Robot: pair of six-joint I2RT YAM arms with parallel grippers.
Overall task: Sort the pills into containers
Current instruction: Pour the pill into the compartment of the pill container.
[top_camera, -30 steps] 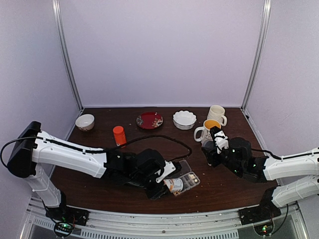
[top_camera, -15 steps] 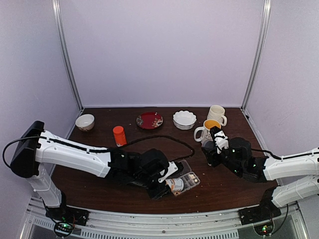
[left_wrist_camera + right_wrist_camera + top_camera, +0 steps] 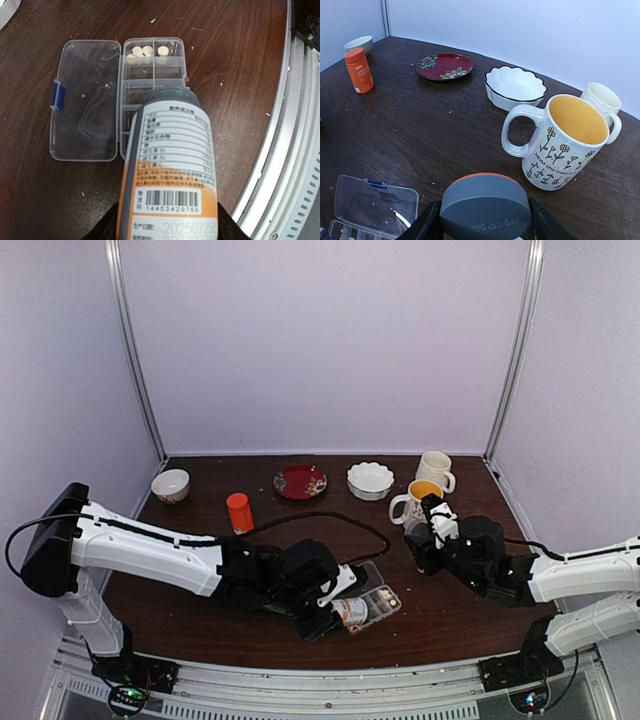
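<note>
The table point(image 3: 190, 518) is seen from high behind the arm bases point(image 3: 130, 672), facing the back wall point(image 3: 320, 340). The pill box point(image 3: 152, 70) is looked down on closely from the left wrist and the mug point(image 3: 565, 145) is viewed low from the right wrist; the box is shared by all three views

Far row for you, left to right: small bowl point(image 3: 170, 484), red floral plate point(image 3: 300, 481), white scalloped bowl point(image 3: 370, 480), cream mug point(image 3: 435, 469). Orange bottle point(image 3: 238, 512) upright, nearer than small bowl, left of plate, apart from both. Floral mug point(image 3: 565, 142), yellow inside, handle to left, just in front of cream mug; contact unclear. Labelled bottle point(image 3: 172, 165) held tilted in left gripper over pill box, near front of dark brown table point(image 3: 450, 615): you see white label, barcode, dark grey end facing away. Grey cap point(image 3: 485, 205), orange edge on top, nearer than floral mug.
</note>
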